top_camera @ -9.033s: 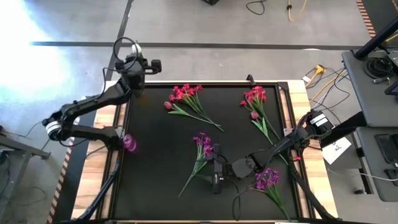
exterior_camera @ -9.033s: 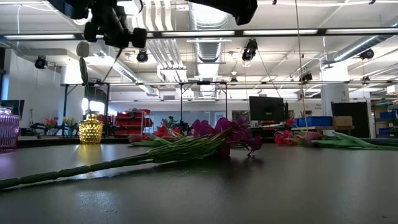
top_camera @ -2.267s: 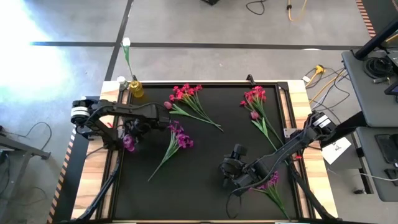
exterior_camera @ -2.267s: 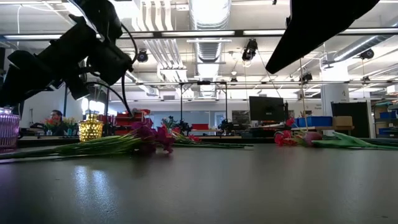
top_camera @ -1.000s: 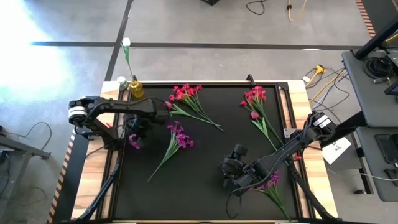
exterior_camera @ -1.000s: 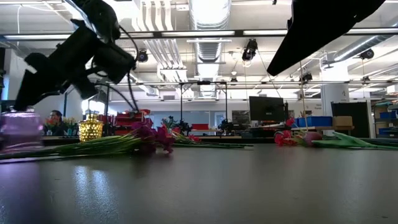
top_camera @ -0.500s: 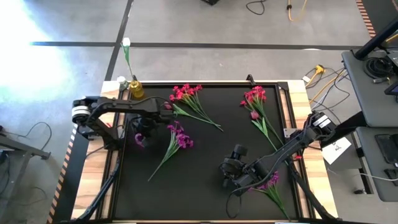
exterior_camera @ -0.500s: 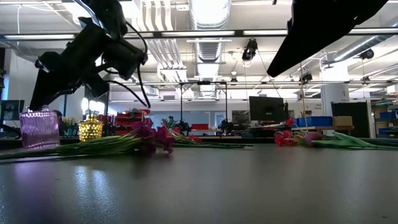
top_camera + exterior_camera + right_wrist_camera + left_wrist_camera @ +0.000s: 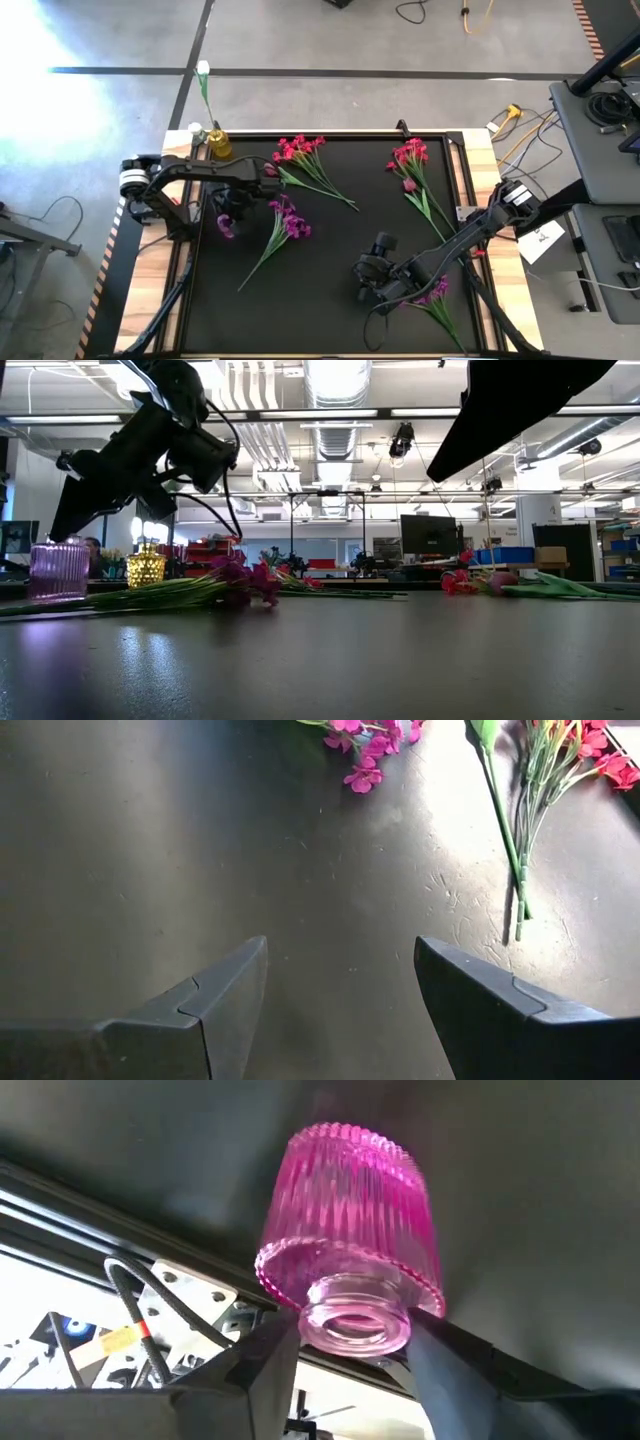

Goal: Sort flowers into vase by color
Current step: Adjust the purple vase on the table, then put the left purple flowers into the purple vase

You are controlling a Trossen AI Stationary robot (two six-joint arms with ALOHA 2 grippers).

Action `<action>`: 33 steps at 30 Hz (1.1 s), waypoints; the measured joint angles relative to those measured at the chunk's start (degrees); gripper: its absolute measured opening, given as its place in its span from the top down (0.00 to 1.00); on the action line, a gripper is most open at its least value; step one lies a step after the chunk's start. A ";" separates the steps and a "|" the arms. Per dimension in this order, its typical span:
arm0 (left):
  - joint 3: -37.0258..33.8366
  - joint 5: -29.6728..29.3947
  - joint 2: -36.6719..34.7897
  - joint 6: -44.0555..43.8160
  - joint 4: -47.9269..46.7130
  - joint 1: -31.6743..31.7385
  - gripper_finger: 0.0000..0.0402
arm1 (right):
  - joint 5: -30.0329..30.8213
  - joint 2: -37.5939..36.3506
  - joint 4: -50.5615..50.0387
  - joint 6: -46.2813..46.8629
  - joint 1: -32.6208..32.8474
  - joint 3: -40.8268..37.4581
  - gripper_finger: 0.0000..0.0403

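A pink ribbed glass vase [image 9: 225, 226] stands upright on the black mat near its left edge. My left gripper [image 9: 355, 1342] comes down on the vase's neck from above. A purple bunch [image 9: 285, 220] lies just right of the vase. Two red-pink bunches [image 9: 300, 150] [image 9: 410, 158] lie at the far side, each with a pink bud beside it. Another purple bunch [image 9: 432, 290] lies at the near right. My right gripper [image 9: 340, 980] hovers open over bare mat beside that near-right bunch. A white tulip [image 9: 203, 68] stands in a yellow vase [image 9: 218, 145] at the far left corner. My left gripper has the pink vase's narrow neck [image 9: 352, 1320] between its two fingers, one against each side just under the lip. The fingers slant down from above and from the table's right. The vase stands upright with its base on the mat [image 9: 57, 592].
A raised frame [image 9: 190, 250] runs along the mat's left side, close behind the pink vase. The stems of the purple bunch [image 9: 150, 595] stretch toward the near left. Bare mat [image 9: 330, 250] lies in the middle, between the two arms.
My left gripper has moved a short way toward the table's right with the pink vase, away from the mat's left edge and nearer the purple bunch. The vase stands still and upright now.
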 joint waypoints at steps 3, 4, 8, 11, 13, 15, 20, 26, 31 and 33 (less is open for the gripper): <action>1.04 -0.13 0.00 -0.29 0.06 -0.02 0.52 | -0.01 0.00 0.02 -0.02 0.00 0.00 0.39; 1.37 -0.13 0.00 -0.42 0.05 -0.04 0.50 | -0.01 0.01 0.00 -0.02 0.00 -0.03 0.39; 3.17 -0.12 0.00 -0.68 -2.40 -0.26 0.44 | -0.03 0.00 -0.09 -0.20 0.00 -0.09 0.39; 5.81 -0.11 -0.16 -1.03 -6.31 -1.17 0.39 | -0.03 -0.01 -0.09 -0.54 0.00 -0.09 0.39; 8.07 -0.11 -0.80 -1.73 -6.28 -2.43 0.37 | -0.03 0.00 -0.11 -0.58 0.00 -0.09 0.39; 10.60 -0.13 -1.56 -2.38 -4.11 -4.52 0.36 | -0.03 0.00 -0.10 -0.63 0.00 -0.10 0.39; 14.67 -3.24 -2.29 -5.56 9.67 -12.99 0.35 | -0.03 -0.01 -0.09 -0.60 0.03 -0.40 0.39; 10.57 -5.63 -1.06 -12.33 24.84 -19.96 0.37 | -0.12 -0.01 -0.06 -0.49 0.04 -0.83 0.39; 3.32 -10.82 -0.25 -24.08 30.93 -20.05 0.41 | -0.10 0.01 0.22 -0.53 0.04 -1.13 0.39; 1.39 -11.07 -0.20 -26.23 33.49 -20.08 0.41 | -0.10 -0.01 0.92 -0.66 0.04 -1.36 0.39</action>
